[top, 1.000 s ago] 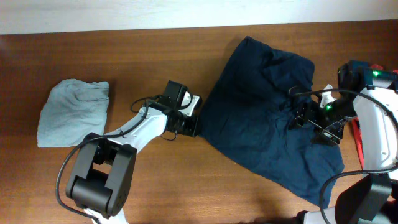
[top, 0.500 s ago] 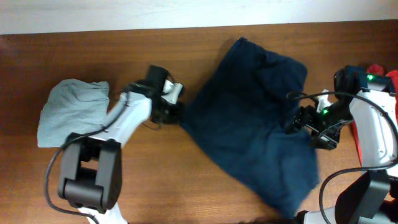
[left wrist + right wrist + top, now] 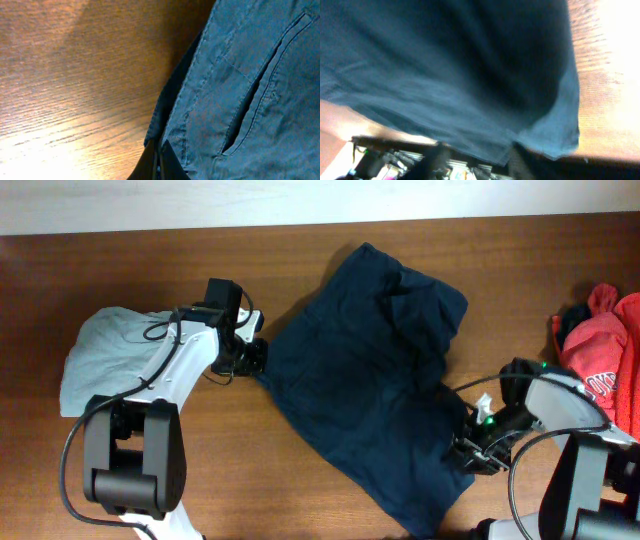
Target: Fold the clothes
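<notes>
A dark navy garment (image 3: 370,390) lies spread and rumpled across the middle of the table. My left gripper (image 3: 252,358) is shut on its left edge. In the left wrist view the closed jaws (image 3: 160,159) pinch the hem of the navy garment (image 3: 250,75) beside a pocket slit. My right gripper (image 3: 472,452) is at the garment's lower right edge. In the blurred right wrist view its fingers (image 3: 479,159) stand apart with the navy hem (image 3: 470,75) lying between them.
A folded light grey cloth (image 3: 112,355) lies at the left, close to my left arm. A red garment (image 3: 602,370) with a dark piece beside it is piled at the right edge. Bare wood runs along the front and back.
My left gripper has dragged the navy garment leftward, toward the grey cloth. My right arm has swung down to the garment's lower right edge, uncovering the red garment.
</notes>
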Controlling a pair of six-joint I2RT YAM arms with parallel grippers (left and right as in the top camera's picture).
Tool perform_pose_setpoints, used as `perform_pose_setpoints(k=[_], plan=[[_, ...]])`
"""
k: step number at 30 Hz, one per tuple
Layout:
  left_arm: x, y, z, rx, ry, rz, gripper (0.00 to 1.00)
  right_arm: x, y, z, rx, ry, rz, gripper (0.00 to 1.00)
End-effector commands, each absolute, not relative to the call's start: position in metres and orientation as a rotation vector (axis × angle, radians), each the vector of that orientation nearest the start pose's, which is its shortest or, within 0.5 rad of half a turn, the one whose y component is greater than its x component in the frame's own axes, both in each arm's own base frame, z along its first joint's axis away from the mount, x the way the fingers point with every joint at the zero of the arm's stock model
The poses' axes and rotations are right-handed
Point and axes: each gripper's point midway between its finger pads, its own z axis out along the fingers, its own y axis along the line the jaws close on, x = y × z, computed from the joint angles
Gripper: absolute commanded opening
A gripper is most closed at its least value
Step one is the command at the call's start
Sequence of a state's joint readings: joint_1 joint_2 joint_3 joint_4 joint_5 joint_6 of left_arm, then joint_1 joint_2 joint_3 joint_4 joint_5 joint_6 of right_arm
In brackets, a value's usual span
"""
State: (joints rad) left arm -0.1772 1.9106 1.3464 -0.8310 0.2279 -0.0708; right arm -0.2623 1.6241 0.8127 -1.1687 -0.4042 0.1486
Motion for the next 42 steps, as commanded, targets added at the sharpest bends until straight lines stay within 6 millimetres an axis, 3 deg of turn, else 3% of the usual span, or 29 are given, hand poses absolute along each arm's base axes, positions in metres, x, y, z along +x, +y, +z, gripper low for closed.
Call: perform_pose_setpoints(k=[1,2,5,8,10,11,13,15,18,20,21,23,25,28,32,42], plan=[[0.383,-0.105,0.053,0.218,2.928,-0.341,0.00,0.160,0.031,0.014,0.895,3.305,0.785,0.10],[0.383,-0.105,0.053,0.218,2.929,-0.341,0.00,0.162,0.030,0.004,1.014,3.257,0.753,0.04],[0.384,-0.105,0.054,0.218,2.924,-0.341,0.00,0.180,0.015,-0.016,1.262,3.110,0.590,0.04],[0.386,-0.105,0.054,0.218,2.918,-0.342,0.00,0.200,-0.011,-0.027,1.350,2.981,0.375,0.04],[0.385,-0.105,0.054,0.218,2.919,-0.342,0.00,0.229,-0.039,-0.026,1.317,2.859,0.221,0.04],[0.385,-0.105,0.054,0.218,2.920,-0.342,0.00,0.252,-0.054,-0.018,1.278,2.789,0.156,0.04],[0.385,-0.106,0.054,0.219,2.921,-0.343,0.00,0.276,-0.063,-0.002,1.246,2.730,0.147,0.04],[0.385,-0.106,0.054,0.219,2.921,-0.346,0.00,0.309,-0.066,0.028,1.159,2.688,0.211,0.04],[0.384,-0.107,0.054,0.220,2.921,-0.353,0.01,0.331,-0.060,0.073,1.040,2.713,0.290,0.04],[0.384,-0.107,0.054,0.220,2.921,-0.359,0.02,0.319,-0.054,0.102,0.976,2.820,0.298,0.11],[0.384,-0.107,0.054,0.220,2.921,-0.359,0.02,0.304,-0.050,0.112,0.962,2.895,0.300,0.30],[0.385,-0.107,0.054,0.221,2.920,-0.358,0.02,0.276,-0.040,0.116,0.999,3.007,0.323,0.46],[0.387,-0.108,0.055,0.222,2.910,-0.359,0.02,0.252,-0.029,0.111,1.041,3.104,0.347,0.51],[0.391,-0.109,0.056,0.223,2.891,-0.360,0.02,0.234,-0.011,0.101,1.032,3.186,0.429,0.53],[0.394,-0.109,0.057,0.224,2.879,-0.360,0.02,0.202,0.014,0.072,1.078,3.291,0.485,0.53],[0.394,-0.109,0.057,0.224,2.879,-0.361,0.03,0.129,0.036,-0.001,1.215,3.376,0.514,0.54]])
